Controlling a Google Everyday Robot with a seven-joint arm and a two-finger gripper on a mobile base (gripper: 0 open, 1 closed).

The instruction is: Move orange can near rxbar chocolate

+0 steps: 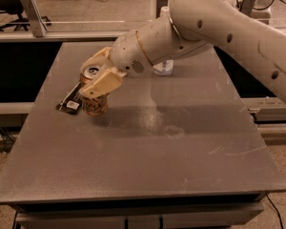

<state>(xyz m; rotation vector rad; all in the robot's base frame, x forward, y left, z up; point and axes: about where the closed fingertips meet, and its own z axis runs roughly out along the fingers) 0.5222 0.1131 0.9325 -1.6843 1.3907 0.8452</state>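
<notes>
The orange can [95, 104] stands upright on the grey table [148, 147] at its left side, silver top showing. My gripper [99, 78] reaches in from the right and is shut on the can, its cream fingers [102, 84] clasping its upper half. The rxbar chocolate [70, 99], a flat black wrapper with a white patch, lies directly left of the can, touching or nearly touching it, partly hidden behind it.
A clear plastic water bottle [163, 67] stands at the back of the table, mostly hidden behind my arm [205, 27]. A metal rail and floor lie beyond the far edge. The table's left edge is close to the wrapper.
</notes>
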